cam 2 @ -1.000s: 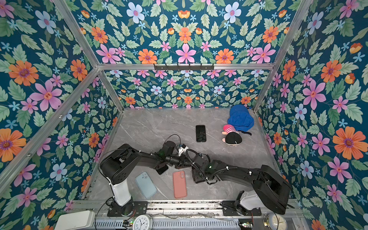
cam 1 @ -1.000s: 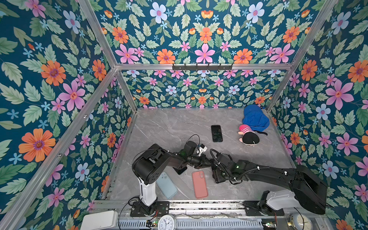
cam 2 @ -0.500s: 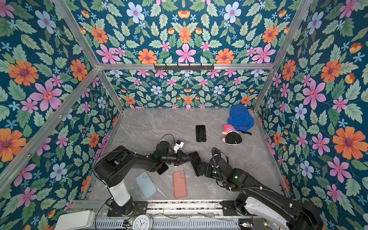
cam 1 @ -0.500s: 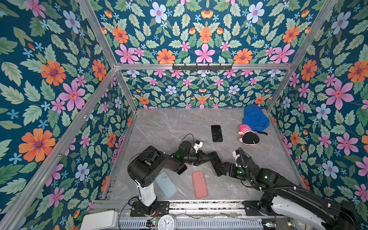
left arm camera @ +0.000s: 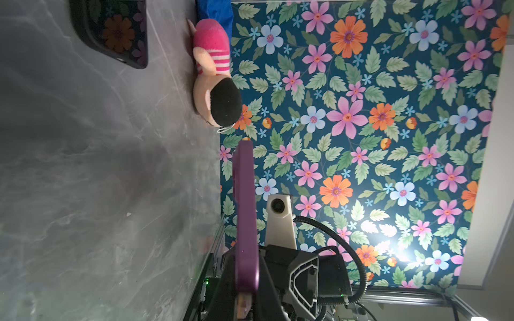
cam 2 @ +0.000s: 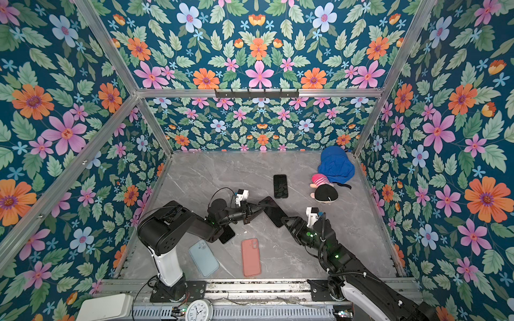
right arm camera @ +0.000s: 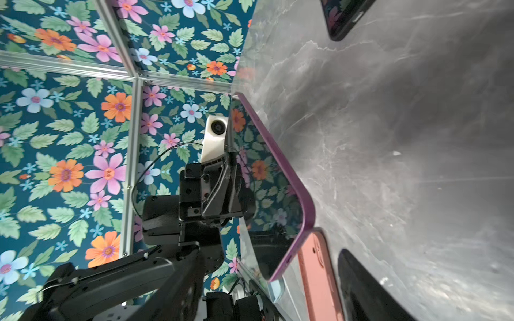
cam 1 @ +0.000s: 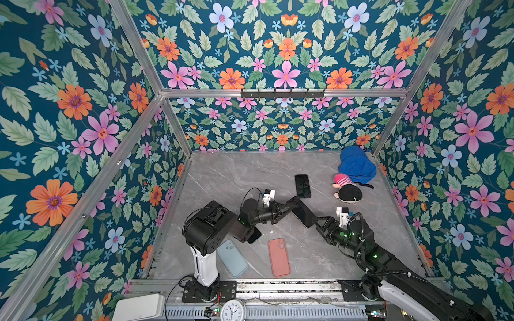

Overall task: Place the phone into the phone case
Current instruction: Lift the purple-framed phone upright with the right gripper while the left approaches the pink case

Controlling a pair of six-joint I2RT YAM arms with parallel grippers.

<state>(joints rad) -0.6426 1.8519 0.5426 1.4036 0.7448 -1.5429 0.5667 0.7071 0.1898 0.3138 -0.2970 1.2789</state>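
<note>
Phone point(cam 1: 300, 211) hung tilted in the air above the bench point(cam 1: 236, 178), stretched between your two arms in both top views. Its screen mirrored the flowered walls, and a purple rim point(right arm camera: 307, 205) ran round it. You could not tell from these views whether that rim was a phone case already on or the phone's own body.

Your left gripper point(cam 1: 288, 207) had its jaws pinched tight on the phone's end nearer its own arm. Your right gripper point(cam 1: 316, 222) met the opposite end, but its jaws stood open about it, not clamped there. A hold at both ends would probably keep the thin slab from swinging while it was being seated or pressed.

Below it, a pink case point(cam 1: 279, 257) and a pale blue case point(cam 1: 232, 258) lay flat near the front, camera openings showing, probably kept within easy reach. One dark phone point(cam 1: 254, 235) sat partly under your left arm, and another black phone point(cam 1: 302, 186) lay farther back. The plush doll point(cam 1: 349, 191) and blue cloth point(cam 1: 357, 165) lay together, in the far right corner.

No brand or label could be read on the phone or the cases. The only writing was the hour numerals on the clock point(cam 1: 233, 312) at the front rail.
</note>
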